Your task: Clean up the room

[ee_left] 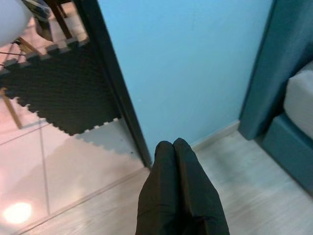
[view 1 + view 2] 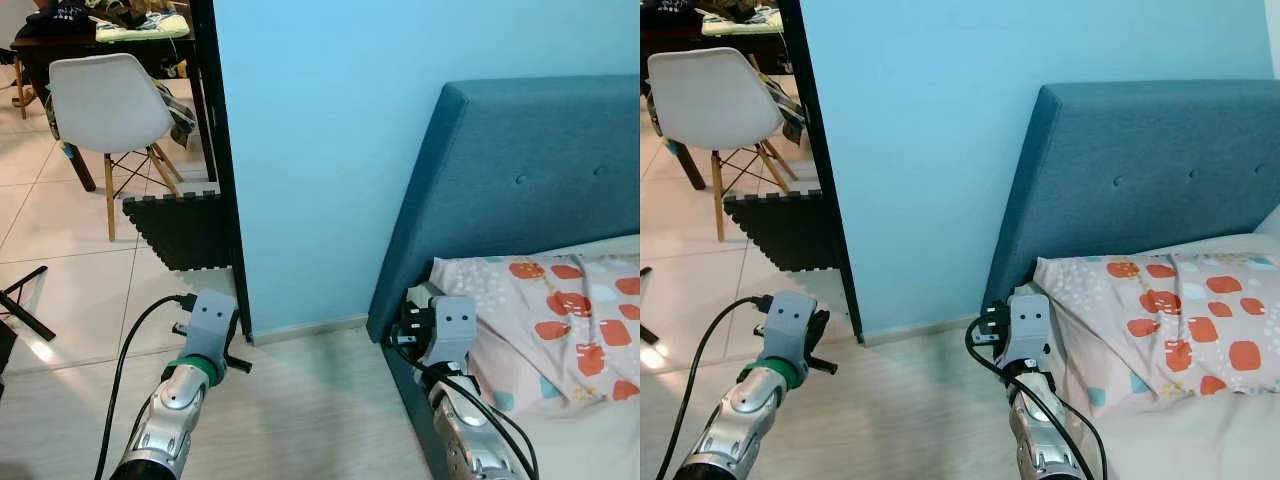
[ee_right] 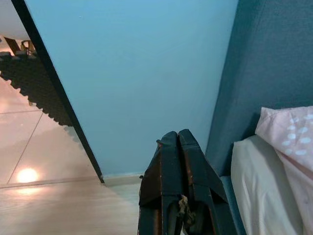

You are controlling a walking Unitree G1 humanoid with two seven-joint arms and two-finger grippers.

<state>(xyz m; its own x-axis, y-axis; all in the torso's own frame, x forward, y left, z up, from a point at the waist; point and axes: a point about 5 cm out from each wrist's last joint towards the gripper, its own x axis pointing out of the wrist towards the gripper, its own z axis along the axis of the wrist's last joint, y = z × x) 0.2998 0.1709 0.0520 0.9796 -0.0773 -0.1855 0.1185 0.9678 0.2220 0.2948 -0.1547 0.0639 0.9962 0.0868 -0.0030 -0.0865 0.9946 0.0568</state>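
Note:
A pillow with red and teal patches lies at the head of a bed, against the teal padded headboard. The pale mattress runs off to the lower right. My right gripper is shut with nothing in it, held low at the corner of the bed frame, just left of the pillow. My left gripper is also shut and empty, hovering above the wood floor near the foot of the black door frame.
A light blue wall stands straight ahead. Through the doorway at left are a white chair, a black foam mat, a cluttered dark table and tiled floor. A black leg juts in at far left.

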